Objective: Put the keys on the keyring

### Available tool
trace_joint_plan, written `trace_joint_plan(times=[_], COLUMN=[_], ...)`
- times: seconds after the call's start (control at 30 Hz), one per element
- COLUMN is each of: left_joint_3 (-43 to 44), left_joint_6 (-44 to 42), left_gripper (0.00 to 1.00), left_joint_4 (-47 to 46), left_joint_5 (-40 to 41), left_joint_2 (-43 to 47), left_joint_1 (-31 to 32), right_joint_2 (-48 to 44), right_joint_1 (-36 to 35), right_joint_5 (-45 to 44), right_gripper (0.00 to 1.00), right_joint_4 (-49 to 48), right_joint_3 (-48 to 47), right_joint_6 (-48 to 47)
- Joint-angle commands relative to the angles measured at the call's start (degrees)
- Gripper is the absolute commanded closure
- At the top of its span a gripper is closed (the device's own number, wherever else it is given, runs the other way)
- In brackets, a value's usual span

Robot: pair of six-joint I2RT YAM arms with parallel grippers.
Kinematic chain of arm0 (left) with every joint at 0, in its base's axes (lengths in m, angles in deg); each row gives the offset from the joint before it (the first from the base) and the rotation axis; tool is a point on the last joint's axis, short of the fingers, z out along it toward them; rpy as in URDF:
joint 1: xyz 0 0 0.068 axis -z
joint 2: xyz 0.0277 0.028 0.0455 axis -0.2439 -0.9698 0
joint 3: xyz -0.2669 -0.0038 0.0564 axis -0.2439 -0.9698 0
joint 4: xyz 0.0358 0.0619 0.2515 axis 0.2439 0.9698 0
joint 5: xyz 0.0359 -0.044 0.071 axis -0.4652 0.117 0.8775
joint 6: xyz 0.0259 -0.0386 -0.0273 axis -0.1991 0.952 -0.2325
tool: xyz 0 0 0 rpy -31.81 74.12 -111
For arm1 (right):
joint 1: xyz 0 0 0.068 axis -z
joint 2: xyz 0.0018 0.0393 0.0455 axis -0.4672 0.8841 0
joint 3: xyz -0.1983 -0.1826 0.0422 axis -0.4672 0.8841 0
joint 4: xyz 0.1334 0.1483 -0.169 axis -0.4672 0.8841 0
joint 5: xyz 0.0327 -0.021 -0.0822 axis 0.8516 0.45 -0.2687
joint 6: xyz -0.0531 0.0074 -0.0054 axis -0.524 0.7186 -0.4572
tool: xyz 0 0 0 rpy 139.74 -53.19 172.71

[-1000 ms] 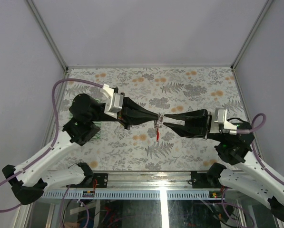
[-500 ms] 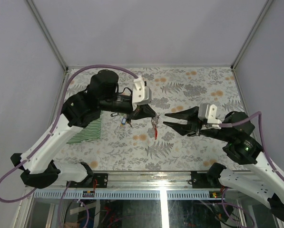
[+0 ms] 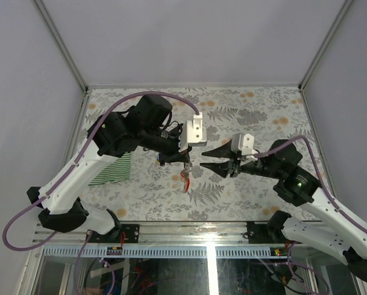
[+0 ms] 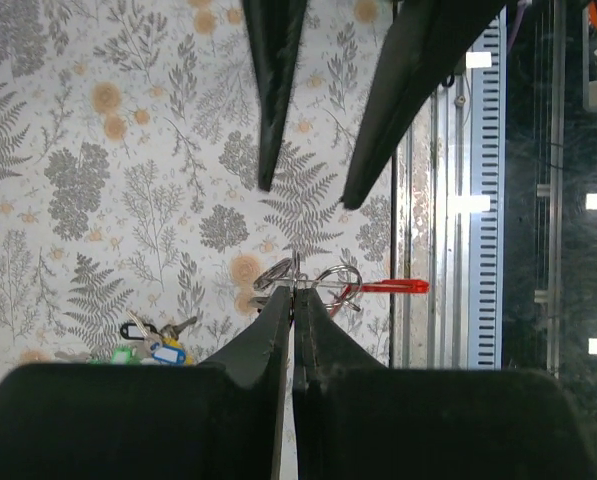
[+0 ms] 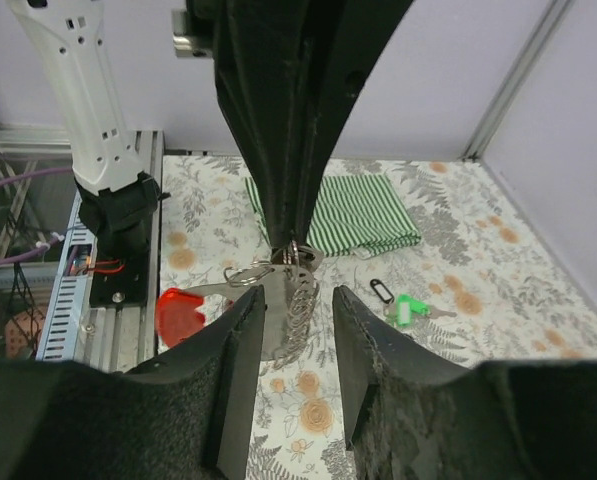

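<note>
Left claw (image 3: 185,161), in the overhead view, sits mid-frame with its black fingers pressed together on a silvery wire keyring (image 3: 184,173); the ring's red plastic tag (image 3: 184,182) hangs below. The right claw (image 3: 202,158) faces it from just to the right, jaws spread and holding nothing. The tiny silvery keys with coloured tags (image 3: 161,160) lie on the table just left of the left claw. A green-and-white striped cloth (image 3: 112,169) lies further left. The table cover (image 3: 263,117) is pale, printed with grey ferns and orange blossoms. Plain lilac-grey walls (image 3: 189,37) and aluminium frame posts (image 3: 60,44) enclose it.

In the left wrist view the left claw (image 4: 294,297) fills the bottom edge, clamped tight on the keyring (image 4: 318,284), with the red tag (image 4: 390,287) pointing right. The keys (image 4: 153,348), tagged green, blue and black, lie at lower left, apart from the ring. The right claw (image 4: 308,195) points down from the top edge, tips apart. A slotted white cable duct (image 4: 486,200) runs down the right side.

In the right wrist view the right claw (image 5: 296,298) stands at the bottom edge, fingers parted either side of a short chain (image 5: 296,318) hanging from the keyring (image 5: 278,264); I cannot tell whether they touch it. The left claw (image 5: 290,245) hangs from top centre, pinching the ring. The keys (image 5: 403,308) lie right of centre on the cover, below the cloth (image 5: 343,215)
</note>
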Motion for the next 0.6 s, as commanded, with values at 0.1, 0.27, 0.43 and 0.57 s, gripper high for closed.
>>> trace_joint_plan(times=[0.1,0.27,0.43,0.57], left_joint_3=[2.64,2.65,3.63,3.92], left_joint_6=[-1.27,-1.26,-2.5,-3.05], left_gripper=[1.0,1.0,1.0,1.0], left_joint_4=[2.37,3.06,4.22,4.22], left_joint_5=[2.35,2.82,4.09,4.29], left_joint_2=[-0.22,-0.67,-1.82,-2.01], left_joint_1=[2.09,2.87,3.6,3.96], right_joint_2=[4.6,6.29,7.06,7.8], right_joint_1=[-0.09,-0.11,-0.11,-0.1], right_joint_5=[6.65,8.65,9.91,10.3], right_gripper=[0.6,0.61,0.64,0.67], right_joint_4=[-9.48,-11.23,-10.95,-9.48], right_joint_3=[0.75,0.36,-0.38,-0.75], right_joint_6=[2.3,3.54,3.72,3.12])
